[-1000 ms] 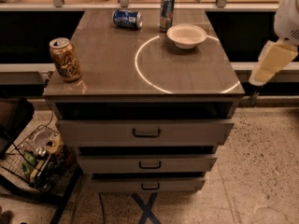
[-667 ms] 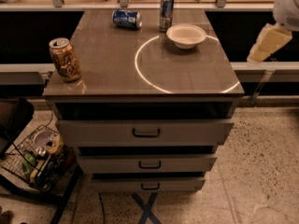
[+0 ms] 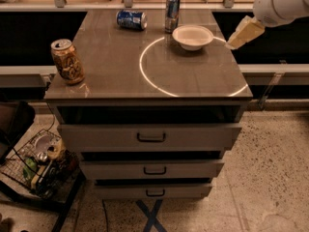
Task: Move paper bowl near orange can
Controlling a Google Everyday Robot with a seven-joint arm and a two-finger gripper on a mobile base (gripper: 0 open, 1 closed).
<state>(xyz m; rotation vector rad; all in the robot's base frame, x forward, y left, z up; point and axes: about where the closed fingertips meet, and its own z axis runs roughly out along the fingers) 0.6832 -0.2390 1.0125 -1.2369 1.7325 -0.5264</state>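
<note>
While the end effector [image 3: 245, 33] hangs past the bench's [image 3: 111, 57] right rear edge, near the bowl [image 3: 192, 36], I cannot tell whether it is spread or pressed together. The bowl sits at the right rear, well apart from the orange can [image 3: 67, 61] at the front left.

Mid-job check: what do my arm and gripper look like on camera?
The gripper, at upper right, just right of the shallow off-white paper bowl, is a pale cream-yellow tapered wedge. It joins a smooth, rounded white arm housing. No cables or markings show.
</note>
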